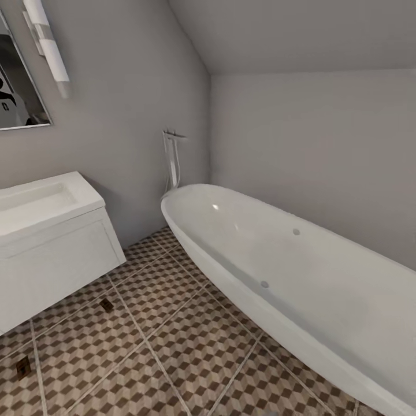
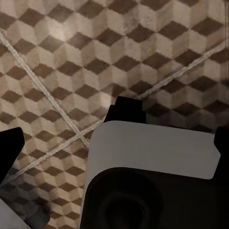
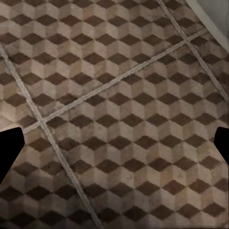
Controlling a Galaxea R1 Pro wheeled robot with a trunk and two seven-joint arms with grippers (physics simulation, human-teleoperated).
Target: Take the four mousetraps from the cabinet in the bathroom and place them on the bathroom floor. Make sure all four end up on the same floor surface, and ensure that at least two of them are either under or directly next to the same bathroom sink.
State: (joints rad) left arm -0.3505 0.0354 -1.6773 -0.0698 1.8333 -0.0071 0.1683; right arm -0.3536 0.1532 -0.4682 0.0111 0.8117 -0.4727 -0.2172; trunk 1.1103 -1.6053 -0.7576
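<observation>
Patterned bathroom floor (image 1: 173,346), two mousetraps (image 1: 107,305) lying flat near the sink (image 1: 52,254). Probably light, stiff, best pinched across wooden edges. Both jaws spread, empty.

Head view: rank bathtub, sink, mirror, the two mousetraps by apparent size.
1. bathtub
2. sink, cut off at the frame edge
3. mirror, also cropped
4. mousetraps and: tiny and look alike, so no ranking between them.

Bathroom: bathtub (image 1: 300,271), sink (image 1: 52,231)
</observation>
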